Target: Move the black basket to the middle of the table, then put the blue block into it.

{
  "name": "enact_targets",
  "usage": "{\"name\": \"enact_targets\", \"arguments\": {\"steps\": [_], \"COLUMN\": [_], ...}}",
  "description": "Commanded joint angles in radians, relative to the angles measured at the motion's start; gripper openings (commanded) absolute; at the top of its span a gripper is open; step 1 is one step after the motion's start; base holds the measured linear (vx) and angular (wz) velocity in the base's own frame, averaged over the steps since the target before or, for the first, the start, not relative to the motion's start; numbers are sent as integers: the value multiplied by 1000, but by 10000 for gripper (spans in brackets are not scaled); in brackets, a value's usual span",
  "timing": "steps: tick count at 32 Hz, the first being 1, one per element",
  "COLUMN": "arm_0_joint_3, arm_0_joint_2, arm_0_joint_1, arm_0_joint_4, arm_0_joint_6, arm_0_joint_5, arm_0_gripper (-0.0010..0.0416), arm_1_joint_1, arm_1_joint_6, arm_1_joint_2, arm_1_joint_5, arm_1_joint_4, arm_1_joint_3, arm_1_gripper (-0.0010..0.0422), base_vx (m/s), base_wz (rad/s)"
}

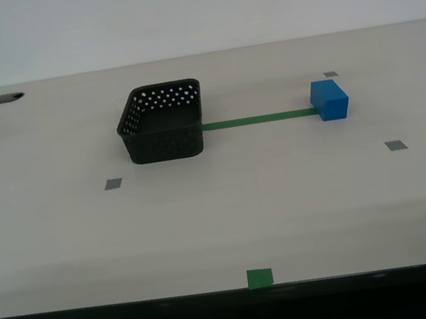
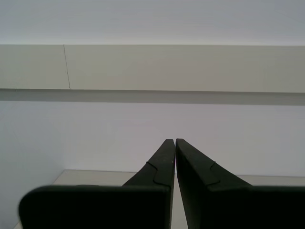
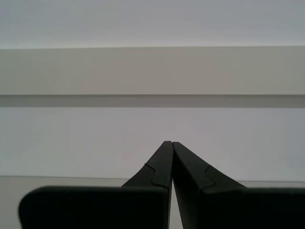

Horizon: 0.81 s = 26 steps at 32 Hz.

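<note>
The black basket (image 1: 162, 122) stands upright and empty on the pale table (image 1: 60, 228), a little toward the exterior view's left of centre. The blue block (image 1: 329, 99) sits on the table toward the exterior view's right, at the end of a green tape strip (image 1: 260, 119) that runs from the basket. Neither arm shows in the exterior view. My first gripper (image 3: 171, 143) is shut and empty, pointing at the wall. My second gripper (image 2: 175, 140) is shut and empty, also facing the wall, away from both objects.
Small grey tape squares (image 1: 113, 184) (image 1: 395, 145) (image 1: 331, 73) lie around the basket and block. A green tape square (image 1: 259, 277) sits at the dark front edge. A dark cable hole (image 1: 5, 99) is at the far left corner.
</note>
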Motion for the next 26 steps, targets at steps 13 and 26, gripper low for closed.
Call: {"name": "enact_targets", "arguments": {"steps": [13,26], "arm_0_joint_3": [1,1], "arm_0_joint_2": [0,0], "arm_0_joint_1": [0,0], "arm_0_joint_4": [3,3], "arm_0_joint_6": [0,0], "arm_0_joint_5": [0,0], "arm_0_gripper": [0,0], "arm_1_joint_1": [0,0], "arm_1_joint_6": [-1,-1], "arm_1_joint_2": [0,0], "arm_1_joint_5": [-1,-1], "arm_1_joint_4": [4,4], "arm_1_joint_3": [0,0], "arm_1_gripper": [0,0], "base_vx": [0,0], "base_wz": [0,0]}}
